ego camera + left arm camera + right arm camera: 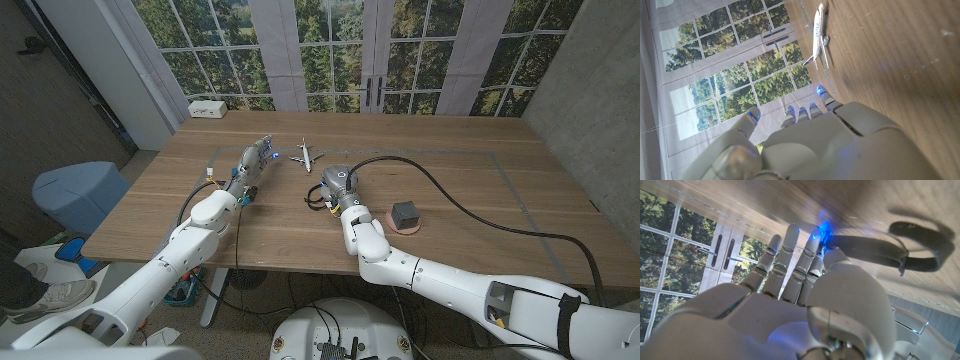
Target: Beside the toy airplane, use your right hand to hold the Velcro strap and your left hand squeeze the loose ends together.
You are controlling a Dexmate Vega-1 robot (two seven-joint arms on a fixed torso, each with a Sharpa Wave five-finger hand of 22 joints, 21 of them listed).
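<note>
The toy airplane [306,157] [818,35], white and small, stands on the wooden table [470,140] at mid-depth. Just in front of it lies the black Velcro strap [317,196] [920,247], curled into a loose loop. My right hand [338,184] [790,295] sits right beside the strap. Its fingers are bent in toward its thumb, which covers one end of the strap. Whether it pinches that end is hidden. My left hand [248,168] [830,145] is to the left of the airplane, fingers stretched out and apart, holding nothing.
A thick black cable [450,195] arcs across the table from the right hand toward the right front edge. A dark grey cube [405,213] sits on a pink disc to the right of the right hand. A white box [207,108] stands at the far left corner.
</note>
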